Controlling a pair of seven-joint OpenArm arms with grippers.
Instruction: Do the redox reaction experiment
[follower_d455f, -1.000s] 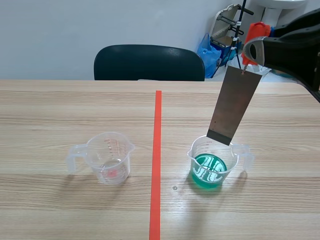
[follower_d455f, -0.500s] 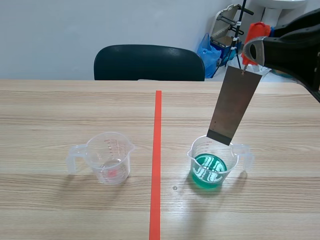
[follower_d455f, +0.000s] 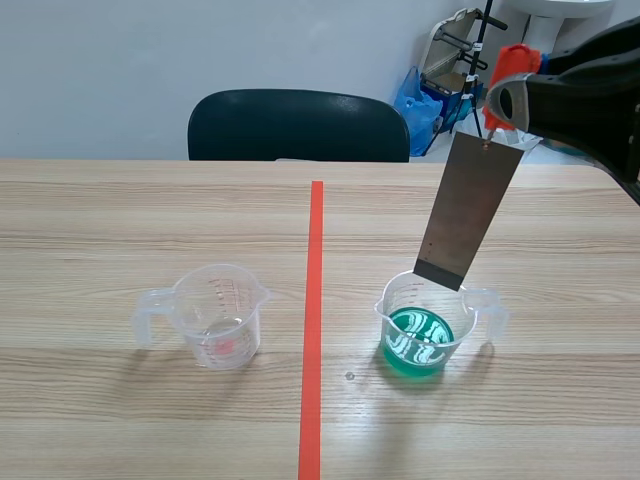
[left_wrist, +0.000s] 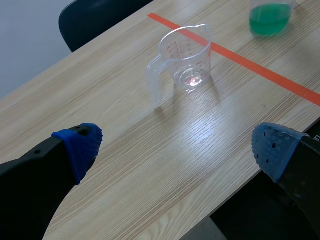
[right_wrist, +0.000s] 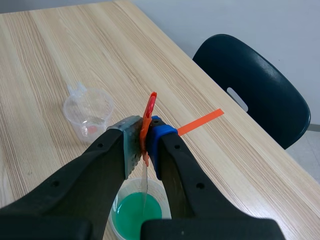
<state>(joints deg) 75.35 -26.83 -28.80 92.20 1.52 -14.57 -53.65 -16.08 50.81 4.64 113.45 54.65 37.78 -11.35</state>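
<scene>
Right gripper was clamped tight on an orange-red clip, pinched between its grey pad and its blue pad, high above the table on the right. From that clip hung a grey metal plate. It was slanted in the scene view, its top under the clip and its lower edge down and toward the middle. That lower edge sat right at the mouth of the green-liquid beaker, about level with the rim and above the green surface. From the right wrist camera the plate showed only edge-on, a thin line running down over the green pool. Whether it touched the liquid could not be told from there.

Over on the other side, the left gripper was spread wide with nothing between its fingers. Its blue fingertips hovered well above the near edge of the table. Ahead of it, well apart, stood the clear beaker, upright, with red graduation marks on its wall and its handle turned away from the tape line.

That orange-red line ran straight down the middle of the wood. The clear beaker stood to its left and the green one to its right, handle pointing outward, both about the same way up the table. A dark chair stood pushed up at the far edge.
</scene>
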